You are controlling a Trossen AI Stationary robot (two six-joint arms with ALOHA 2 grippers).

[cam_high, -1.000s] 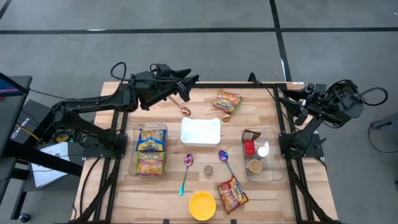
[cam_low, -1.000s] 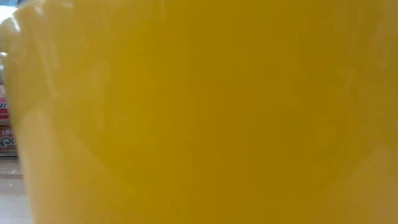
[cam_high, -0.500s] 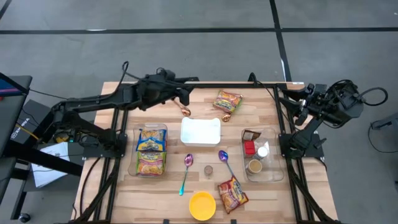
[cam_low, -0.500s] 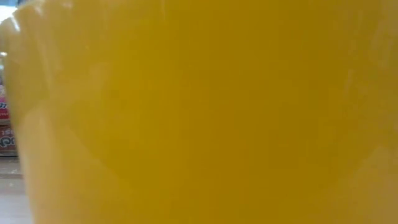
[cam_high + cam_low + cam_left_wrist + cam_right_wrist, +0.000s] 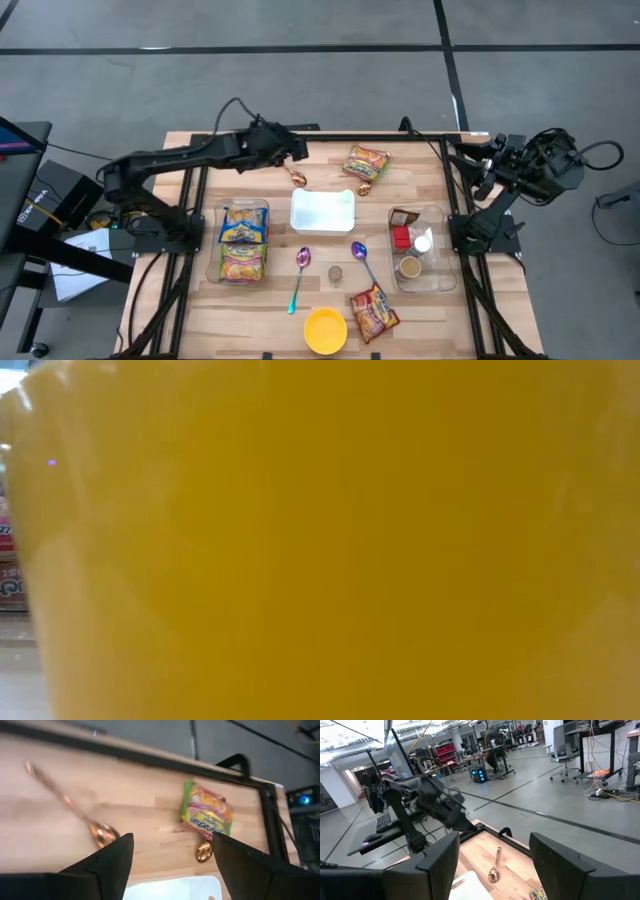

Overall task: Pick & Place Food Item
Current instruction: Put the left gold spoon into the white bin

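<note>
Noodle packet point(image 5: 366, 162) lies beyond open left gripper point(image 5: 297, 150)

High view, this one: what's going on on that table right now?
Nothing is held at the moment. The left hand hangs open over the far side of the table, near the copper spoon and short of the noodle packet lying by the far edge. The white container sits in the middle with nothing visible in it. The right hand waits open off the table's right edge. A second noodle packet lies near the yellow bowl.
</note>
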